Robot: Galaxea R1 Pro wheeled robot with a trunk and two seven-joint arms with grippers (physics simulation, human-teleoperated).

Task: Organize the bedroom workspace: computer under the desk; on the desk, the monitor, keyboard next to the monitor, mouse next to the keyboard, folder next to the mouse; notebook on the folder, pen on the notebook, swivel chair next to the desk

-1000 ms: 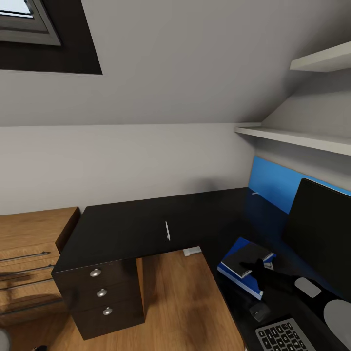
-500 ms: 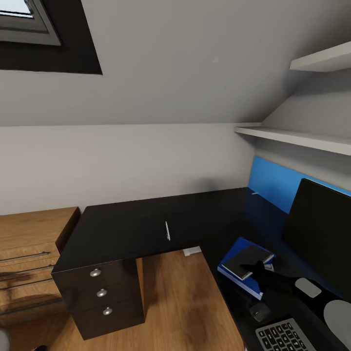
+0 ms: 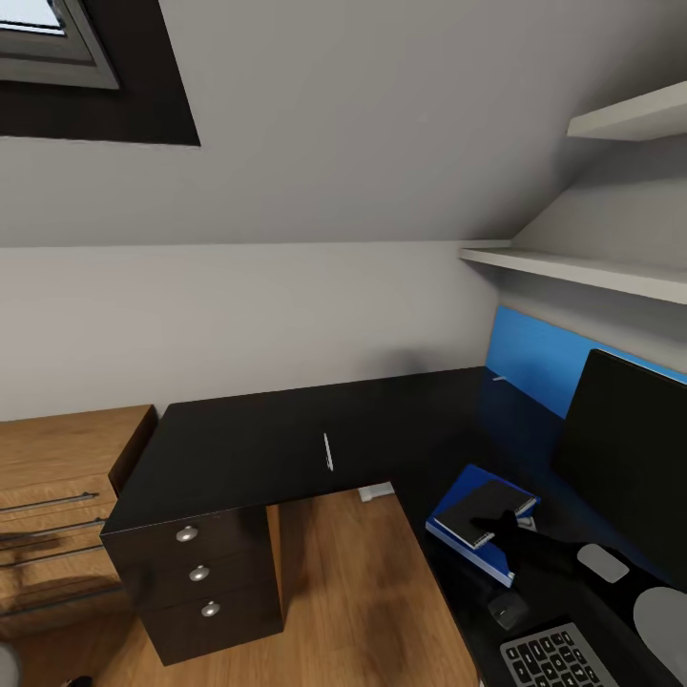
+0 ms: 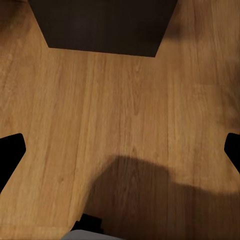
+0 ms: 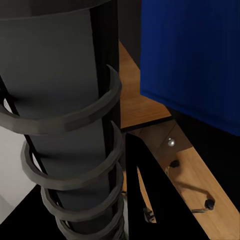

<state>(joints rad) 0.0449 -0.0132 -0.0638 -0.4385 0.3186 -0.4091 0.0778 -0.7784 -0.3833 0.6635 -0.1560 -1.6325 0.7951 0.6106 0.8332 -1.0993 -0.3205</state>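
The black desk (image 3: 258, 444) runs in an L. On its right wing lies the blue folder (image 3: 456, 528), and the grey notebook (image 3: 482, 506) rests on top of it. My right gripper (image 3: 503, 525) is at the notebook's near edge. In the right wrist view the notebook's spiral (image 5: 75, 150) sits tight against a black finger (image 5: 145, 200), with the folder (image 5: 195, 55) behind it. The white pen (image 3: 327, 450) lies alone on the desk's left wing. The monitor (image 3: 630, 448), mouse (image 3: 506, 608) and keyboard (image 3: 558, 658) stand to the right. My left gripper (image 4: 120, 152) hangs open over the wood floor.
A blue back panel (image 3: 534, 363) and two wall shelves (image 3: 572, 267) stand behind the monitor. Dark drawers (image 3: 200, 572) with silver knobs sit under the desk's left end, beside a light wood cabinet (image 3: 57, 496). Wood floor (image 3: 363, 592) fills the desk's inner corner.
The notebook shifted very slightly on the folder with my right gripper between one second and half a second ago. Since then nothing has moved.
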